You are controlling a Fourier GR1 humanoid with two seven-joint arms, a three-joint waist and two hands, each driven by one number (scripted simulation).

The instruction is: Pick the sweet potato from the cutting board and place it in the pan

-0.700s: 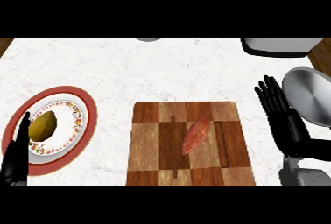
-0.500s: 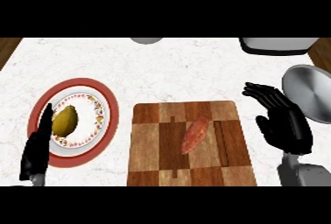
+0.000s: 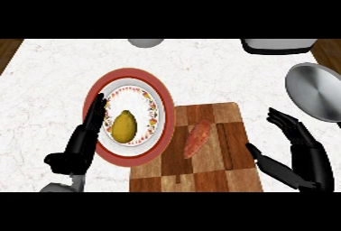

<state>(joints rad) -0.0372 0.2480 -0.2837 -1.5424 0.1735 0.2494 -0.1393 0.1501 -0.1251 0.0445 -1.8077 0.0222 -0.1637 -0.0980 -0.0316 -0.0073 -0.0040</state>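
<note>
I saw the sweet potato (image 3: 196, 138) on the cutting board (image 3: 223, 173); right hand (image 3: 307, 158) open at its three o'clock, left hand (image 3: 83, 137) open at nine.

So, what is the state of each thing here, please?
Orange sweet potato: lying on wooden cutting board, unheld.
Round grey metal pan: nothing inside, partly out of view.
Red-rimmed round plate: holds yellow fruit.
Black left hand: open.
Black right hand: open, holding nothing.

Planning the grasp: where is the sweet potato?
Head view, centre: orange sweet potato on the wooden cutting board, between the red-rimmed plate and the right hand.
</note>
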